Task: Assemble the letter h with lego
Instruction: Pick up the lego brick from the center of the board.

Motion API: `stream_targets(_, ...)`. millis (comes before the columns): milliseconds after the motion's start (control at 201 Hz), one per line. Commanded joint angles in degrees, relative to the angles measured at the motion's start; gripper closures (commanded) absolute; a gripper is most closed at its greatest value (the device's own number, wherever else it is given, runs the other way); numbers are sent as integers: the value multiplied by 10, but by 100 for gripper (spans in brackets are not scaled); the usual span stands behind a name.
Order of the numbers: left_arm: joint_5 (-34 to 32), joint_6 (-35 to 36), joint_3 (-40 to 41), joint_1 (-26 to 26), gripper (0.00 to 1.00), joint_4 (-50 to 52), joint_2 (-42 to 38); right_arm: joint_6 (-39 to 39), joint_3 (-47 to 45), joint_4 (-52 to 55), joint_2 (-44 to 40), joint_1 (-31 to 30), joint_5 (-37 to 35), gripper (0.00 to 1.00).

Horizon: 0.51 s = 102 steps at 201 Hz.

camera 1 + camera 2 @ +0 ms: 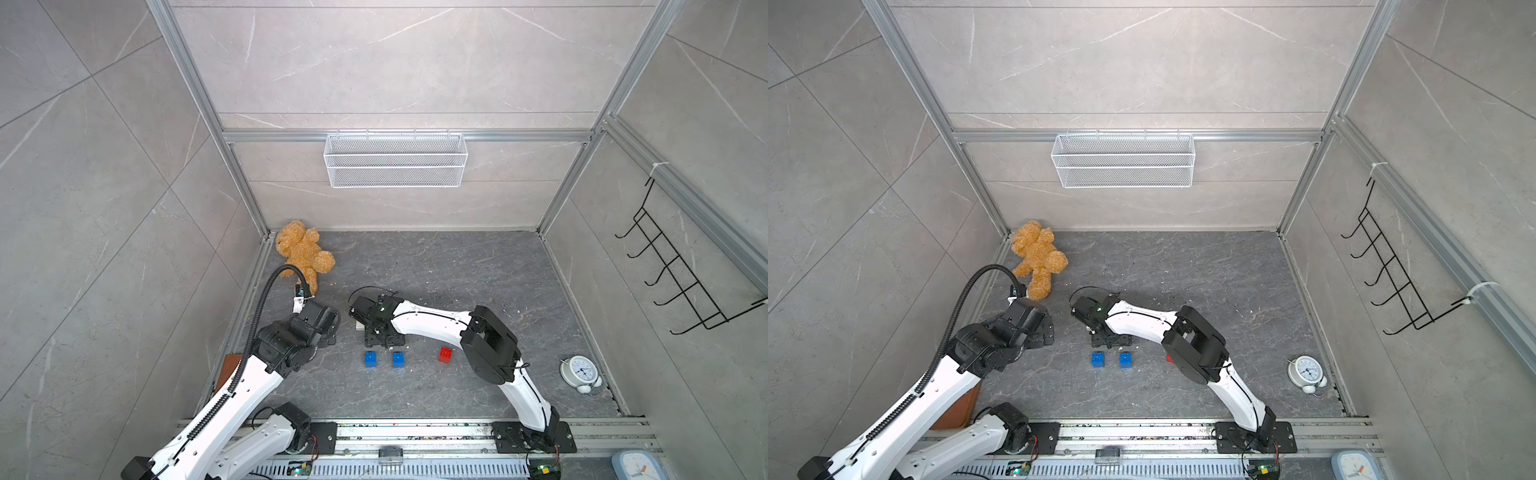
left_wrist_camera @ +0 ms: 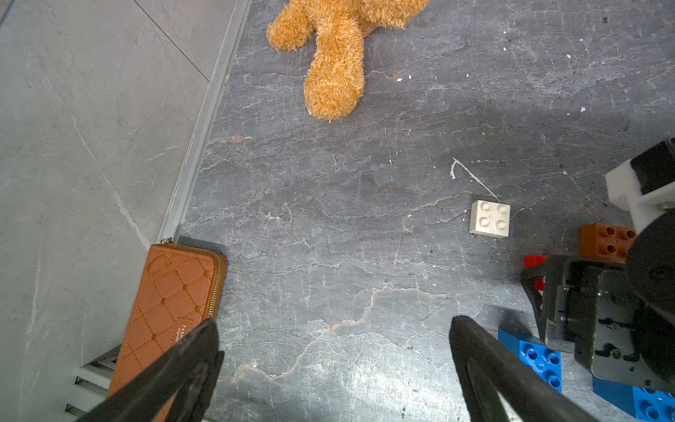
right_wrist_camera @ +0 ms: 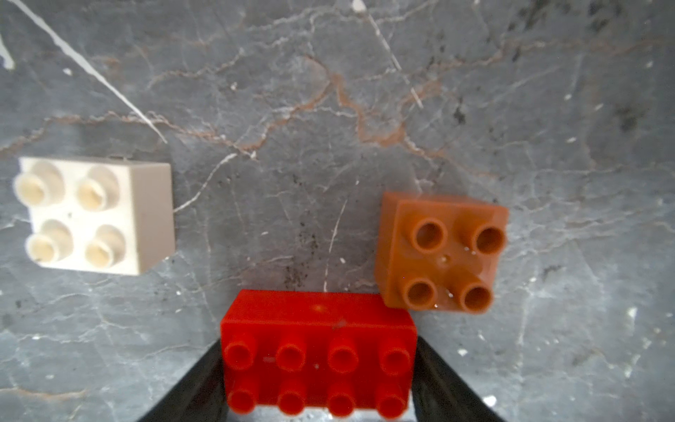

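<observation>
Clamping the glossy eight-studded long red brick (image 3: 317,360) — right hand (image 3: 318,340); left hand (image 2: 334,321) gapes over veined stone (image 2: 328,219).

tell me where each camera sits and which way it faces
Top views: high over the robot's side, angled down at the table and back wall; left arm and right arm show.
Left wrist: on the left arm, looking down past the open left gripper at the wallet, teddy bear and white brick.
Right wrist: on the right arm, close above the table; the right gripper straddles the long red brick.
Shared: both wrist views show the white brick and brown brick.
</observation>
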State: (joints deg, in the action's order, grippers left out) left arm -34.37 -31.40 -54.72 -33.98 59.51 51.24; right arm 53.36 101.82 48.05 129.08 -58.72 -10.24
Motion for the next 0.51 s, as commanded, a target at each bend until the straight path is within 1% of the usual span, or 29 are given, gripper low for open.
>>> stream_targets(0, -1, 12, 2, 4, 0, -11, -4, 5, -12, 1, 5, 1, -5, 29)
stream_targets(35, -1, 12, 2, 5, 0, -11, -3, 6, -13, 1, 4, 1, -6, 30)
stream_targets(100, 0, 12, 2, 5, 0, -11, -2, 7, -19, -2, -1, 0, -7, 35)
stream_targets(155, 1, 12, 2, 5, 0, -11, -2, 8, -24, -2, -7, -1, -12, 36)
stream_targets(254, 1, 13, 2, 6, 0, -12, -2, 10, -26, 3, -16, -8, -19, 43)
stream_targets(344, 1, 13, 2, 7, 0, -11, -4, 13, -29, 8, -31, -17, -25, 56)
stream_targets(449, -1, 13, 1, 8, 0, -11, -6, 19, -25, 22, -53, -29, -42, 80)
stream_targets(504, -3, 12, 1, 9, 0, -11, -8, 24, -24, 31, -65, -33, -48, 91)
